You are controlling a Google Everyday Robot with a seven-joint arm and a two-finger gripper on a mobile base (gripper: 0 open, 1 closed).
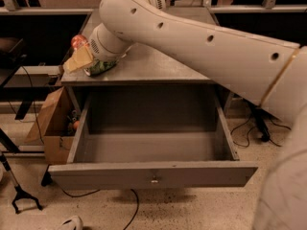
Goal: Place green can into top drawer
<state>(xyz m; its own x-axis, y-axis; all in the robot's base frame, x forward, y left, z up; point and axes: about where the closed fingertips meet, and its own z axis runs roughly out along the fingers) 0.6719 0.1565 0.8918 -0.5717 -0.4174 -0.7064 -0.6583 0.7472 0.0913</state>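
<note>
The green can [101, 67] is at the front left edge of the grey table top [158, 66], mostly covered by my gripper [86, 62]. The gripper comes in from the right and sits over and around the can, its tan tip pointing left. The red-orange can [79, 41] stands just behind and to the left of the gripper. The top drawer [151, 145] is pulled fully open below the table top. It is wide, grey and bare inside, with a flat front panel and a small metal knob [154, 179].
My large white arm [206, 47] crosses the table from the right and hides its back. A cardboard box [55, 123] stands on the floor left of the drawer. Cables [249, 133] lie on the floor at the right. A black stand foot [21, 198] is at lower left.
</note>
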